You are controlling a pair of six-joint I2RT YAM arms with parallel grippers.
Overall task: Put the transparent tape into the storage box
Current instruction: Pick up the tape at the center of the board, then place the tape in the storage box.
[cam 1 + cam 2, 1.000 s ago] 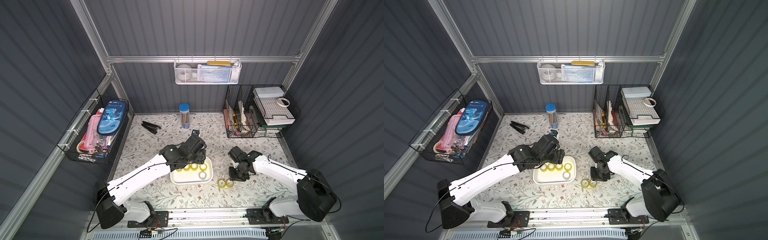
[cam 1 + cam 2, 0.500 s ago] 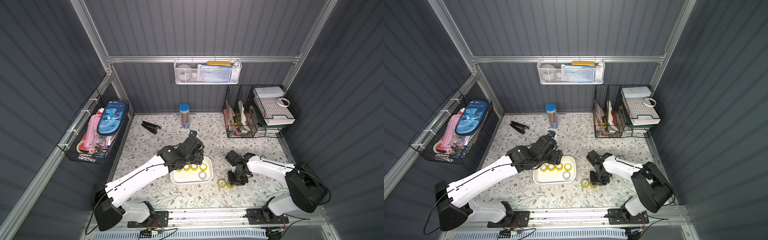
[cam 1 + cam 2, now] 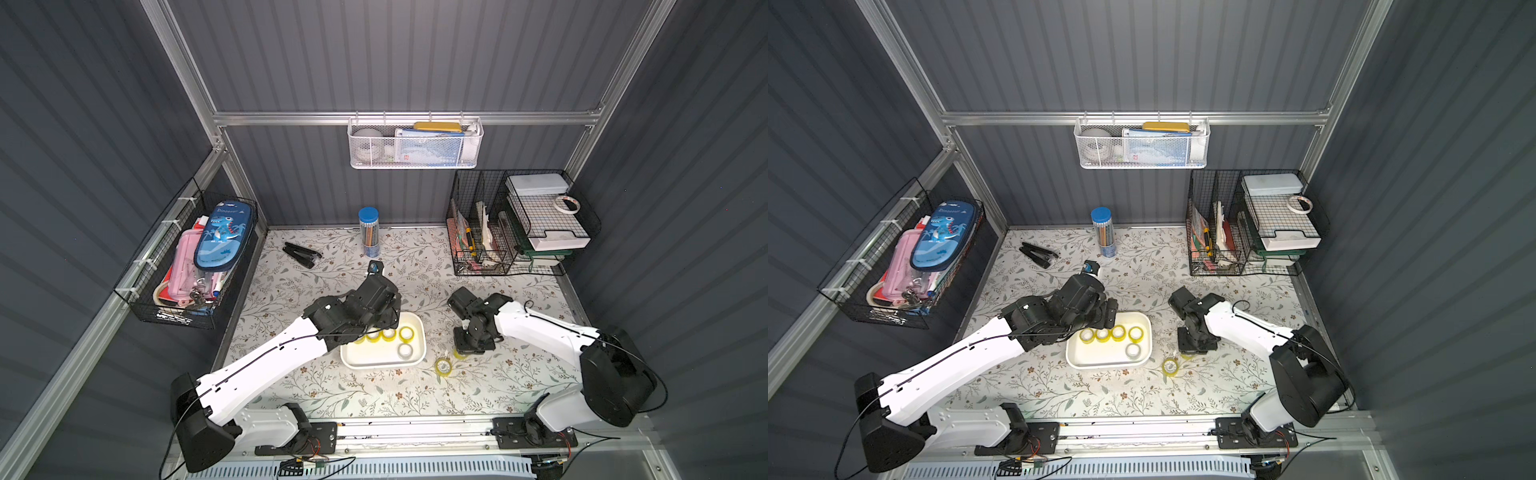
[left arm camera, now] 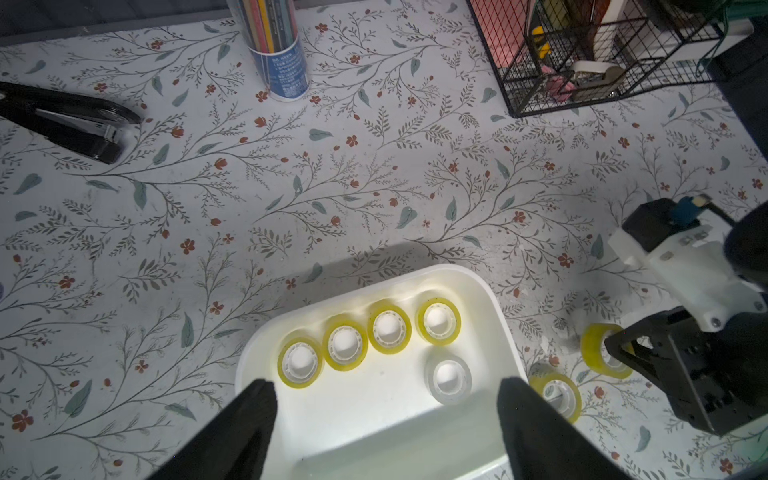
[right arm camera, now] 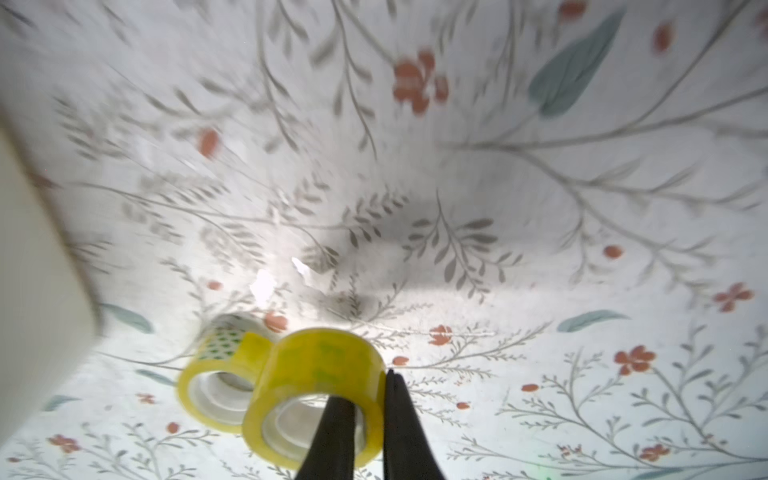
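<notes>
your right hand (image 5: 365,388) has come down and closed since a second ago: one finger sits inside the core of a transparent tape roll (image 5: 320,361), the other outside, pinching its wall low over the worktop (image 3: 374,395), near the storage box (image 4: 374,415) but outside it. a second roll (image 5: 220,345) lies just beside it. your left hand (image 4: 384,386) hangs wide open over the box, where five rolls (image 4: 388,327) lie.

Left hand (image 4: 384,386) spread wide, right hand (image 5: 365,390) pinched tight, both pointed down
</notes>
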